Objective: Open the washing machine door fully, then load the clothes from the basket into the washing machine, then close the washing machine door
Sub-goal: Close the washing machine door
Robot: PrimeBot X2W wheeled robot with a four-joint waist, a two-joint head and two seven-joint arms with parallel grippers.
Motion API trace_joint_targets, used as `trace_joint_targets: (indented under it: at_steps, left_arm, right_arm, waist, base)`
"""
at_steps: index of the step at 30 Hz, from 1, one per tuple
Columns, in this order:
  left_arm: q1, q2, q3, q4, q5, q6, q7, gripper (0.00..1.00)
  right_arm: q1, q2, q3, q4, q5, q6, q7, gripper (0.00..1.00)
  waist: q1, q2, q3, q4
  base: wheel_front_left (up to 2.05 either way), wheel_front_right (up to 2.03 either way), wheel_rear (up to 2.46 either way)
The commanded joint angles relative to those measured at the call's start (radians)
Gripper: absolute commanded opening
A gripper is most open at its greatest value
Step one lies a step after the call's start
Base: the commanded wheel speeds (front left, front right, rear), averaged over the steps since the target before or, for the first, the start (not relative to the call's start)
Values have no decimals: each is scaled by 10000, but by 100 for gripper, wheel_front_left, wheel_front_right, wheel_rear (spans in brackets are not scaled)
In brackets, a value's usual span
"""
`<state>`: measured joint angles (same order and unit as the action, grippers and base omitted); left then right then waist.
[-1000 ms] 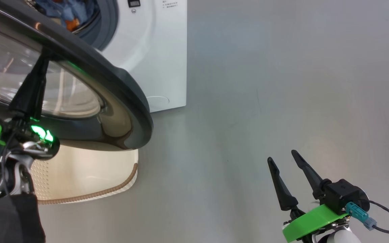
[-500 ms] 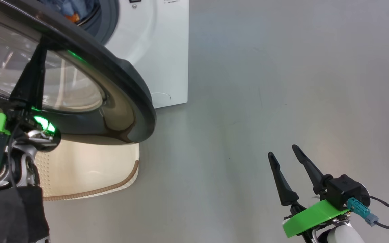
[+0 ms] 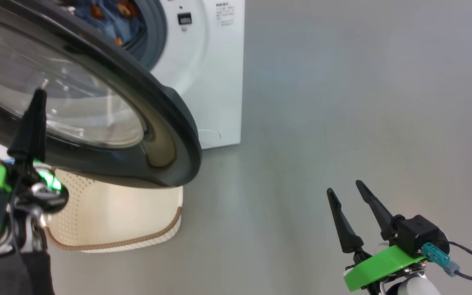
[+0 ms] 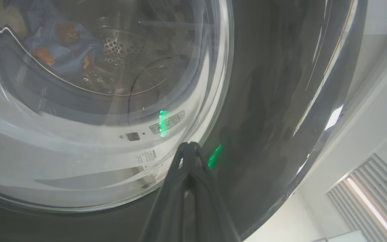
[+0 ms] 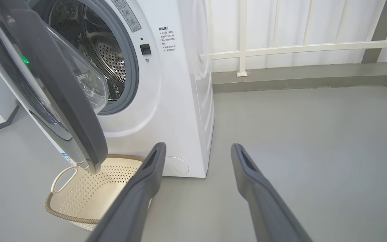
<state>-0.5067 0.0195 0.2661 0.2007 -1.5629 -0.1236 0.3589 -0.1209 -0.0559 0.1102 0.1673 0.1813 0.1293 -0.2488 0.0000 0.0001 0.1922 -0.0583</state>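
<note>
A smooth grey floor (image 5: pixel 297 134) stretches ahead of the right pincer (image 5: pixel 197 145); beyond it, a white railing (image 5: pixel 281 48) stands on a raised grey kerb (image 5: pixel 297 79) before a pale wall (image 5: pixel 314 23).

Both arms ended in long, dark, tapering jaws. The right wrist wore a bright green collar (image 3: pixel 377 266), with a teal plug (image 3: pixel 434 253) and a black cable (image 3: pixel 471 275).

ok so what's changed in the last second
The head camera has shifted, so the washing machine, its door and the basket only seem to move. Relative to the door, the left gripper, shut, has dropped its tip from the dark rim to over the glass window. The right gripper stays open and idle; the clothes stay in the drum.
</note>
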Motion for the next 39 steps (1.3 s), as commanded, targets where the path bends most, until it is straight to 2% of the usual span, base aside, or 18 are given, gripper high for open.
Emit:
trace_joint_targets:
  at_steps: [1,7,12,14,16,18,24,28,31,36,39]
  left_arm:
    - [225,348,282,-286,25,-71,-89,0]
    - [1050,338,314,-657,168,-71,-349,0]
    - [1615,459,131,-1342,894,-71,-873,0]
    - [1899,622,-108,-1735,1448,-71,-1266,35]
    - [2128,764,-334,-2098,1783,-71,-1637,49]
    - [2396,1105,-729,-2409,2436,-71,-2086,69]
    - [3110,2366,-2021,-3020,4279,-71,-3985,100]
    - [3628,3199,-2741,-2804,5736,-71,-5472,100]
    - [3935,3498,-2890,-2480,6909,-71,-6007,100]
    - [4473,3722,-2807,-2215,9081,26,-6190,100]
    - [4778,3596,-2566,-2305,9907,98,-6200,100]
  right_arm:
    - [51,56,164,-209,135,14,-130,100]
    - [233,56,186,-204,192,14,-130,100]
    - [331,57,208,-187,129,14,-130,100]
    - [376,57,217,-191,8,14,-130,100]
    - [403,57,224,-203,0,14,-130,100]
    - [435,57,238,-211,-13,14,-130,100]
    - [529,57,295,-223,-8,14,-130,100]
    - [592,57,314,-236,0,14,-130,100]
    - [662,57,303,-245,0,14,-130,100]
    - [732,57,277,-272,-12,14,-130,100]
    - [738,57,265,-301,-22,14,-130,100]
  waist:
    - [0,-1,-328,194]
    - [0,-1,-691,345]
    - [0,-1,-909,432]
    - [0,-1,-992,480]
    - [0,-1,-1071,507]
    - [0,-1,-1141,536]
    - [0,-1,-1308,553]
    - [0,-1,-1397,534]
    - [0,-1,-1454,522]
    - [0,-1,-1509,495]
    - [0,-1,-1507,500]
  base:
    - [0,0,0]
    - [0,0,0]
    - [0,0,0]
    - [0,0,0]
    - [0,0,0]
    - [0,0,0]
    - [0,0,0]
    - [0,0,0]
    - [0,0,0]
    - [0,0,0]
    - [0,0,0]
